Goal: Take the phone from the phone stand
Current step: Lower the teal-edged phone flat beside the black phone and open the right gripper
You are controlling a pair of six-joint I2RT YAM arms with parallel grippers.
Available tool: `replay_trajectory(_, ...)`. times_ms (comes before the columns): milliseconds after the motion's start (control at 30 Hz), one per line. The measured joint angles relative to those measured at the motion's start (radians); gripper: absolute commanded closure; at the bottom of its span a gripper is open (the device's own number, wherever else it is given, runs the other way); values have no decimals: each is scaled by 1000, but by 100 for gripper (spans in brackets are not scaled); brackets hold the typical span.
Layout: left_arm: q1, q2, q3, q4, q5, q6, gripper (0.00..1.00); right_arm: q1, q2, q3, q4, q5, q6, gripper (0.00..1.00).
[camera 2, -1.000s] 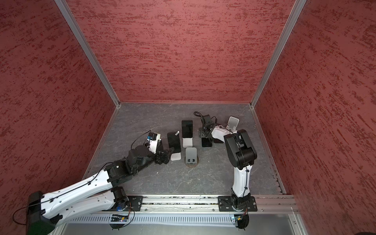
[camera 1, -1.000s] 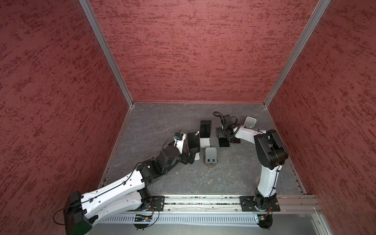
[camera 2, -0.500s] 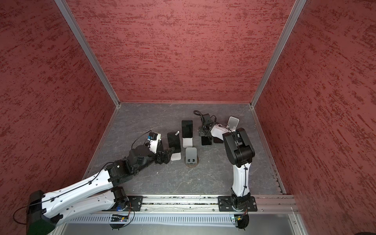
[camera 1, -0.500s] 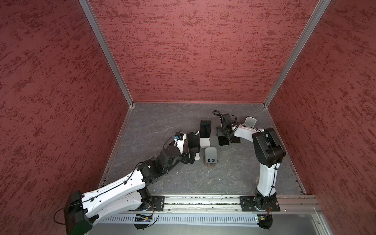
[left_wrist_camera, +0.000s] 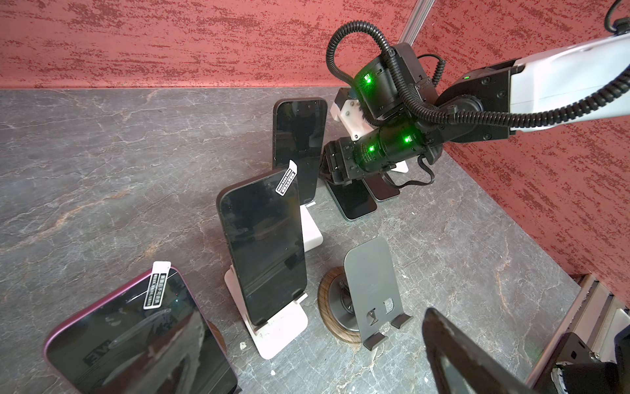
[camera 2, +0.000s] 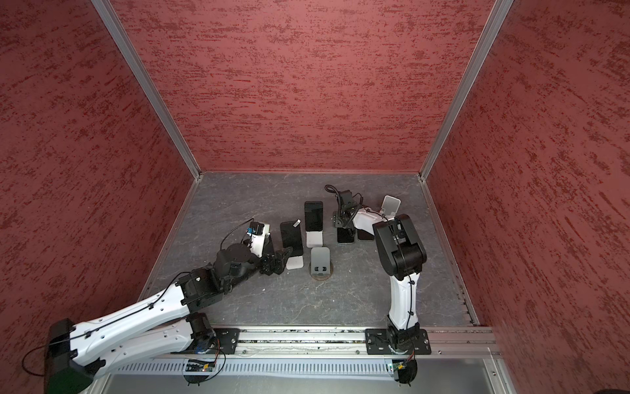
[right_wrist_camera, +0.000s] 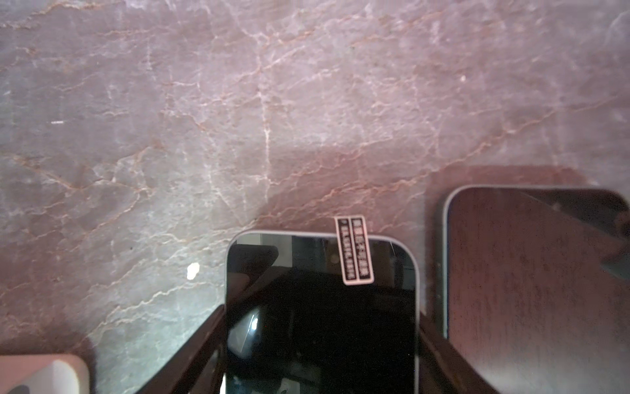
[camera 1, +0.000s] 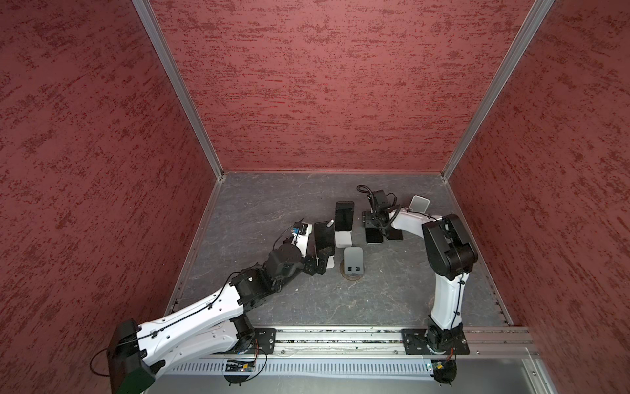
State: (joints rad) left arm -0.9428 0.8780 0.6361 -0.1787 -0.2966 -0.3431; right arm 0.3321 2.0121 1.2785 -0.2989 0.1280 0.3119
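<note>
Left arm reaches out well above the table, left tool (camera 1: 319, 262) gaping; right tool (camera 1: 376, 229) points down, pinching a phone's (right_wrist_camera: 320, 324) sides.

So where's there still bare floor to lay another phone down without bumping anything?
Widest bare patch: the table between the left wall and the standing phones. Another lies in front, between the grey stand and the rail. Crowded: the middle, where phones on white stands, the flat phone in the right gripper and its neighbour sit close.

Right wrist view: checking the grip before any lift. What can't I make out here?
- Phone between the fingers: the rest is cut off by the picture's edge.
- Neighbouring phone: one side is cut off by the edge.
- White stand: only a blurred corner shows.
</note>
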Motion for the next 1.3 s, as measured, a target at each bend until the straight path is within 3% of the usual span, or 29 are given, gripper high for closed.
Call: replay_trajectory(1300, -1, 10, 0, 11, 0, 5, 1, -3, 14, 9, 21, 4, 0, 21)
